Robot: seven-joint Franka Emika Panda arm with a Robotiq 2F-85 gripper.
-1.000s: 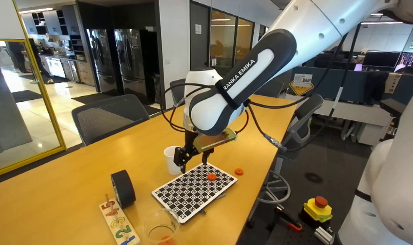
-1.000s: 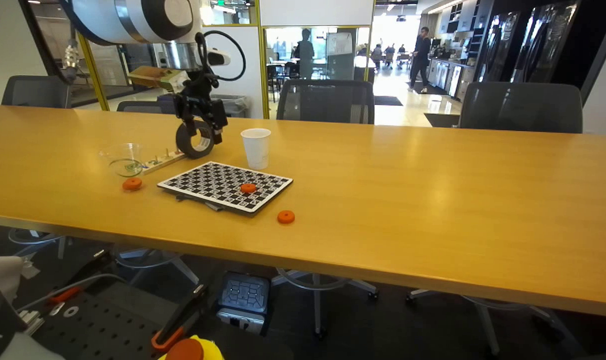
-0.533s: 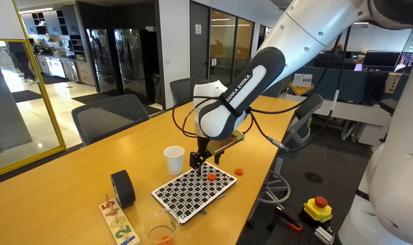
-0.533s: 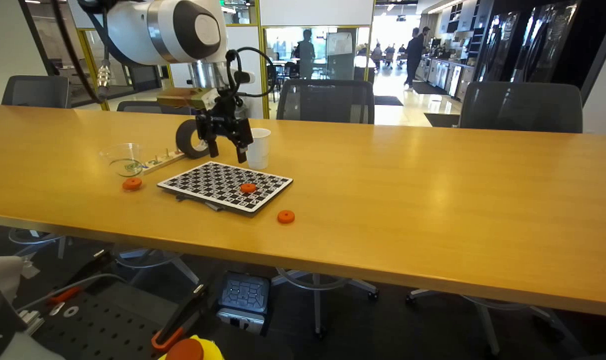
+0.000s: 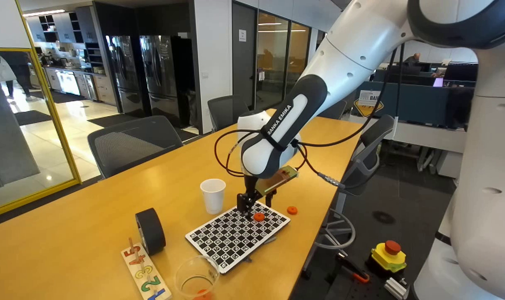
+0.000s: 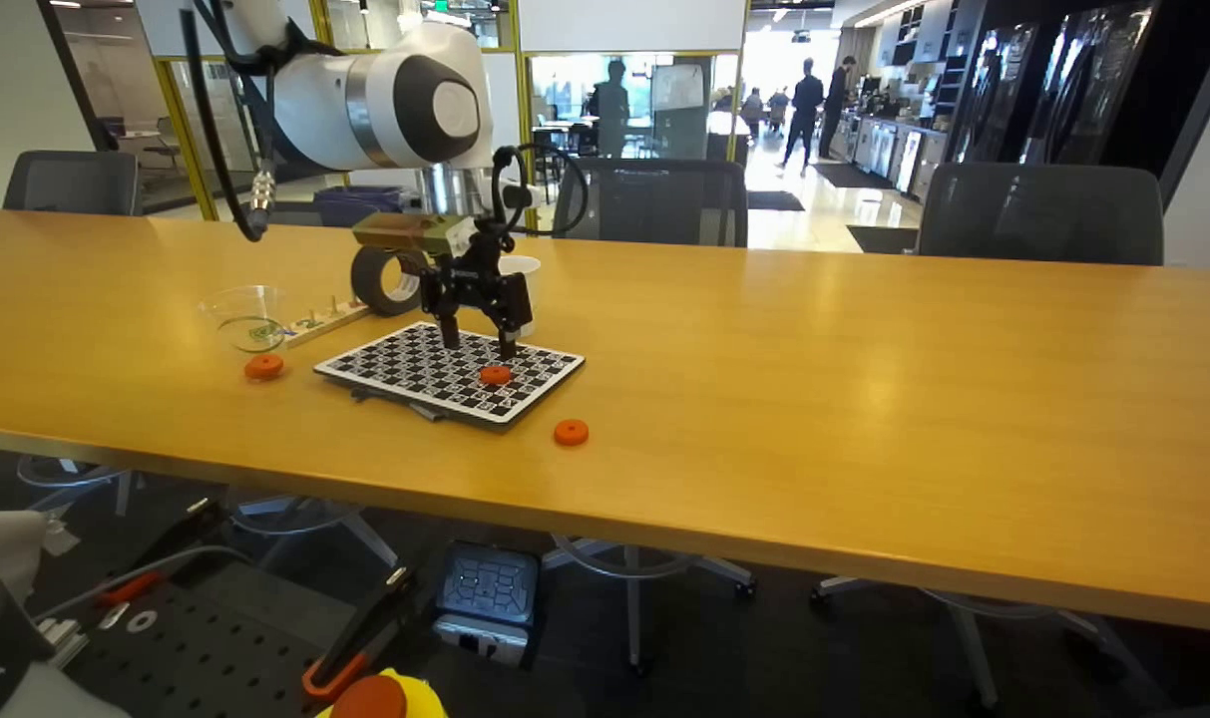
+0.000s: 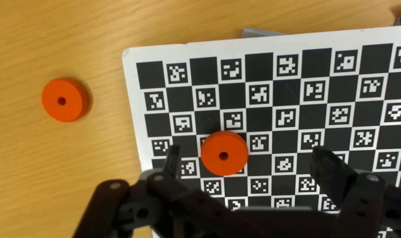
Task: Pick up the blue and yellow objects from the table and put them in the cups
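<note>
Seeing our fingers (image 7: pixel 332 172) lower than half a second ago, spread over the checkered board (image 5: pixel 235 239), near the orange disc (image 7: pixel 224 147) on it; contact hard to tell. Second disc (image 6: pixel 571 432): on the desk (image 6: pixel 864 399). In an exterior view, fingers now mostly hide the white cup (image 6: pixel 523 266); in an exterior view, third disc (image 5: pixel 204 295), by the clear cup (image 5: pixel 196 275), is cut off.

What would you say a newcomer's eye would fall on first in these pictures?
Most likely the big white robot arm, which slants across the upper right of an exterior view, its open gripper over the checkered board. Next, probably, the vivid orange disc lying on that board, then the second orange disc, on the wooden table left of the board in the wrist view.
</note>
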